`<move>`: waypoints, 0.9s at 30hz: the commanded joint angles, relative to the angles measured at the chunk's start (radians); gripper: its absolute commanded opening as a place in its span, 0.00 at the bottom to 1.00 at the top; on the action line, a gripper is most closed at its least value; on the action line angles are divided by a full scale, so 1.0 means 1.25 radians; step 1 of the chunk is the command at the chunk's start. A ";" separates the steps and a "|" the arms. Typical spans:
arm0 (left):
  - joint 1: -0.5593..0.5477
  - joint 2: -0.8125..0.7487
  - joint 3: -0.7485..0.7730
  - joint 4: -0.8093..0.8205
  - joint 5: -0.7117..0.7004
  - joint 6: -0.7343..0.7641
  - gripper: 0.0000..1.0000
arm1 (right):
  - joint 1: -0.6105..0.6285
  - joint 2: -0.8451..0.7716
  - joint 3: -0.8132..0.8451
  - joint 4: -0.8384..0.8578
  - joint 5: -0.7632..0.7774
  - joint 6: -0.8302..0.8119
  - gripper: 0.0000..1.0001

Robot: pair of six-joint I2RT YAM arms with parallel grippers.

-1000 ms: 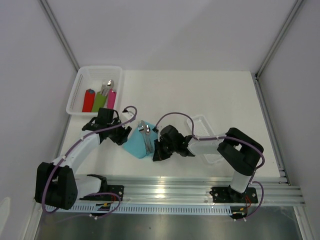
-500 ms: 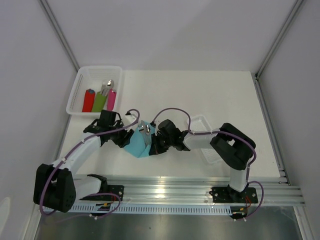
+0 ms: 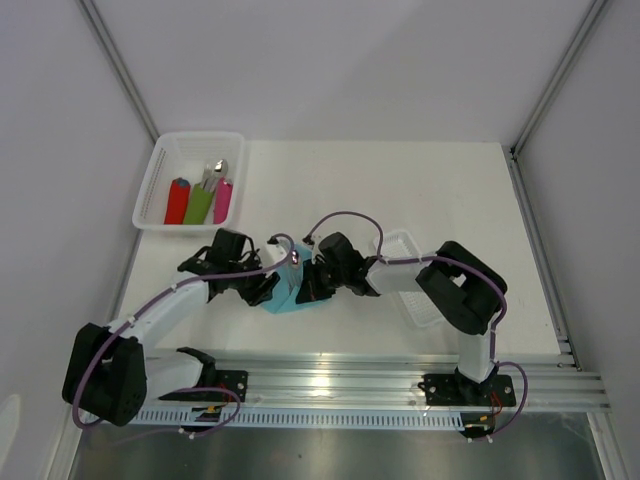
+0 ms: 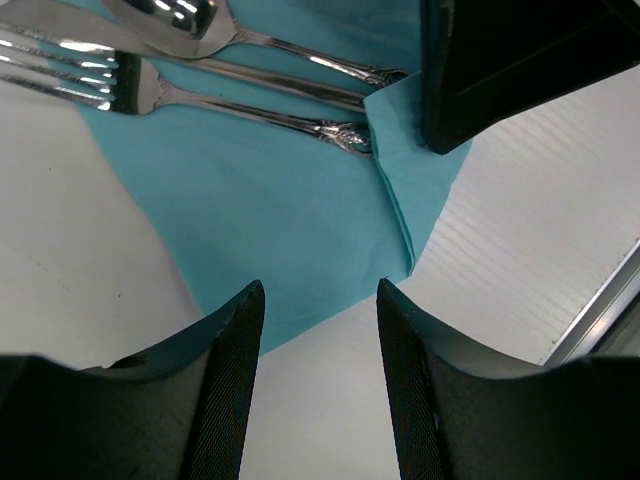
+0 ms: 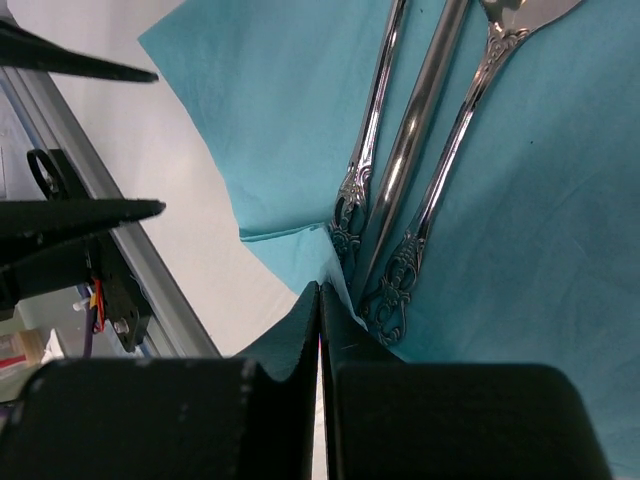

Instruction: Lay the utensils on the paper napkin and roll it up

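The teal paper napkin [image 3: 284,300] lies on the table between my two grippers. The silver utensils [image 3: 296,258] lie on it: a fork [image 4: 200,95], a spoon [image 4: 170,15] and a third handle side by side [image 5: 410,160]. My right gripper [image 3: 304,288] is shut on the napkin's near corner [image 5: 300,255], which is folded up beside the handle ends. My left gripper [image 3: 264,289] is open and empty, low over the napkin's left edge [image 4: 270,200], with its fingertips [image 4: 250,300] apart above the sheet and table.
A white basket [image 3: 160,170] at the back left holds red, green and pink rolls. A small clear tray [image 3: 412,262] sits under the right arm. A metal rail [image 3: 400,385] runs along the near edge.
My right gripper has moved back and slightly left with the napkin's corner, folding the sheet toward the utensils. My left gripper has moved right and nearer, up to the napkin's left edge.
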 commanded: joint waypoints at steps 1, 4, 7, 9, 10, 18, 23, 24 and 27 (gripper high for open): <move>-0.033 -0.020 -0.006 0.034 0.031 0.031 0.52 | -0.005 -0.014 0.000 0.033 -0.003 0.012 0.00; -0.061 -0.008 -0.007 0.043 0.030 0.039 0.52 | -0.012 -0.012 -0.006 0.053 -0.010 0.026 0.00; -0.091 0.002 -0.022 0.065 0.031 0.059 0.52 | -0.021 0.001 -0.001 0.068 -0.022 0.032 0.00; -0.115 0.007 -0.033 0.085 0.028 0.075 0.52 | -0.027 0.004 -0.001 0.072 -0.034 0.035 0.00; -0.131 0.013 -0.035 0.091 0.025 0.080 0.51 | -0.027 0.002 -0.004 0.074 -0.034 0.037 0.00; -0.172 0.108 -0.020 0.120 -0.009 0.086 0.46 | -0.027 0.018 -0.003 0.083 -0.030 0.050 0.00; -0.173 0.139 -0.017 0.140 -0.035 0.077 0.39 | -0.026 0.029 0.002 0.095 -0.039 0.055 0.00; -0.174 0.145 -0.008 0.140 -0.046 0.075 0.38 | -0.027 0.028 0.002 0.095 -0.037 0.054 0.00; -0.175 0.178 0.021 0.119 -0.064 0.061 0.37 | -0.027 0.019 0.002 0.087 -0.033 0.049 0.00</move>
